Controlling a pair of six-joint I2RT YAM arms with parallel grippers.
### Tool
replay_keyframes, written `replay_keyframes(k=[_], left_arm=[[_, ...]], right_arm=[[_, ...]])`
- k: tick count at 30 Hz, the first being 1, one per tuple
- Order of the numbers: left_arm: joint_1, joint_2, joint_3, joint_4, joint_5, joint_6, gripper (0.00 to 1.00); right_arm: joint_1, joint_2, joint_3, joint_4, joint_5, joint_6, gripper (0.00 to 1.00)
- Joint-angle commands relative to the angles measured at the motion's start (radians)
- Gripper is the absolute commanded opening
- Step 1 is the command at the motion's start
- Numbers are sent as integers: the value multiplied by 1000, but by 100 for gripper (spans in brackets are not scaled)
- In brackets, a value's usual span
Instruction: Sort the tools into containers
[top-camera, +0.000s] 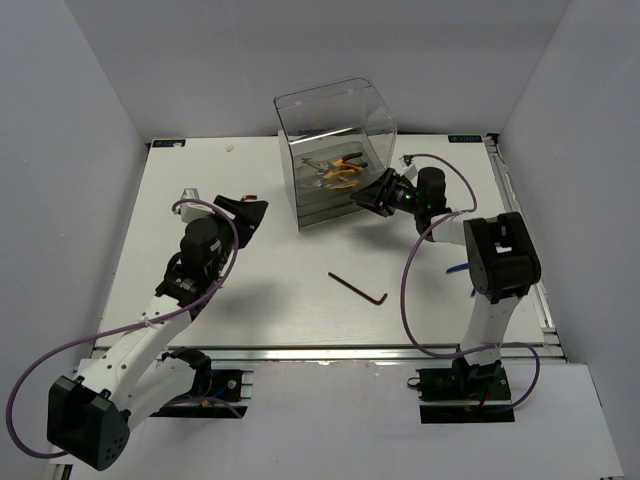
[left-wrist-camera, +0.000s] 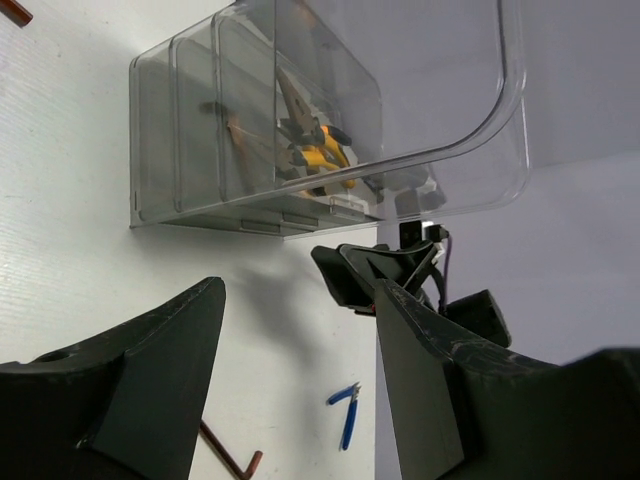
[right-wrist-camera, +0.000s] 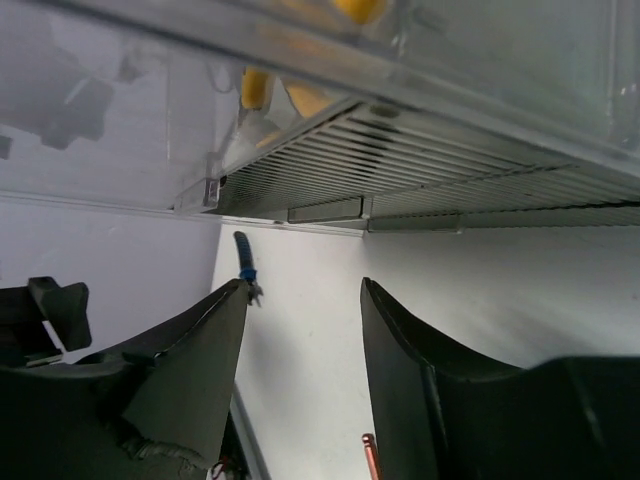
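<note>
Right tool (top-camera: 372, 197): fingers half open, nothing held. Cabinet (top-camera: 335, 130) lower front just ahead of its tips. Yellow pliers (top-camera: 341, 170) inside cabinet, beyond tips. Left tool (top-camera: 246, 212): spread, empty. Hex key (top-camera: 358, 287) on tabletop (top-camera: 250, 290), in front of right tool.

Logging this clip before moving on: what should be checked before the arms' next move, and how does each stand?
1. Right gripper open, empty: ok.
2. Left gripper open, empty: ok.
3. Yellow-handled pliers inside clear cabinet: ok.
4. Hex key put away: not ok, lies on table.
5. Blue-handled cutters put away: not ok, on table.
6. Way into the clear cabinet open: cannot tell.
</note>
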Motion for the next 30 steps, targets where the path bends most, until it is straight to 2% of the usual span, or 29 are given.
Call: replay_keyframes(k=[1, 11, 20, 30], left_arm=[[1, -17, -4, 41, -23, -20, 72], [1, 10, 4, 69, -20, -38, 72], [-1, 27, 13, 70, -6, -40, 72], [-1, 24, -7, 83, -6, -54, 72]], right_arm=[[-1, 14, 1, 134, -29, 87, 56], [2, 120, 33, 200, 25, 196, 45], [0, 171, 53, 324, 55, 295, 41], [13, 192, 80, 355, 64, 344, 41]])
